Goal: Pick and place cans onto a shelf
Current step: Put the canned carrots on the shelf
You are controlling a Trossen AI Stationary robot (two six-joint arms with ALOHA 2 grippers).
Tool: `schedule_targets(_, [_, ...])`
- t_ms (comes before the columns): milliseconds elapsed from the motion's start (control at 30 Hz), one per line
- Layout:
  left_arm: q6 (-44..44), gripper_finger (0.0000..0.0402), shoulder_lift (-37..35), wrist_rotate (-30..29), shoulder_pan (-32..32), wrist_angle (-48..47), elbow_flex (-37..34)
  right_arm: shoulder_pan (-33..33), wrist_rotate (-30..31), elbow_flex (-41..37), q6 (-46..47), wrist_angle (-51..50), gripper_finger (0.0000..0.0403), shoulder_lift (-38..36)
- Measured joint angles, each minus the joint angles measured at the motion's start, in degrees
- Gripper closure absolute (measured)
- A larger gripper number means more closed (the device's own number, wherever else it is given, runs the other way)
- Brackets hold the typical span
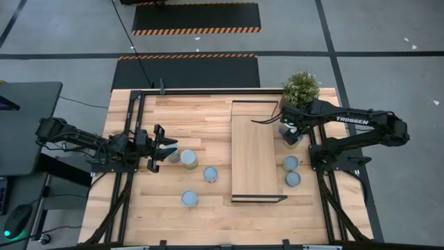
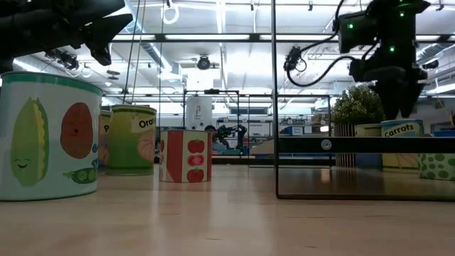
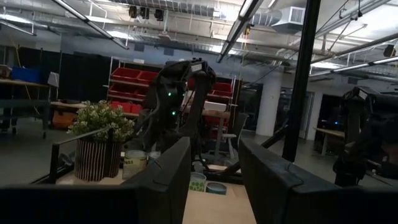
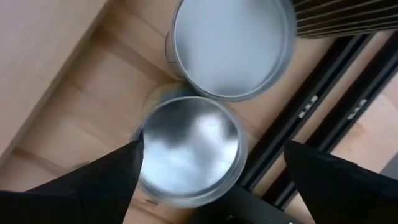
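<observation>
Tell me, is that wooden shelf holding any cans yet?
No, empty. From above, the shelf shows only bare wood; the cans all stand on the table beside it.

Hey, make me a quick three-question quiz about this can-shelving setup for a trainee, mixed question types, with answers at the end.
1. True or false: a can already stands on the shelf.
2. Which gripper hangs over a can with its fingers spread either side of it?
A. the left gripper
B. the right gripper
3. What stands at the table's far right corner, beside the right arm?

Key:
1. False. The shelf top is bare; the cans are on the table on either side of it.
2. B. The right wrist view shows a can top between its open fingers.
3. A potted plant.
</observation>
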Motion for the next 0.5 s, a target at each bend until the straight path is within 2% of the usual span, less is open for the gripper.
schedule_targets(267, [0.0,0.0260,0.0,0.0,0.0,-0.1,0.0,-0.9,-1.1,-1.3,-0.6,1.8,0.0005,-0.2])
schedule_targets(500, [-0.3,0.0260,0.0,0.0,0.0,-0.3,0.0,-1.1,-1.5,2.6,-1.6,0.8,0.0005,0.0])
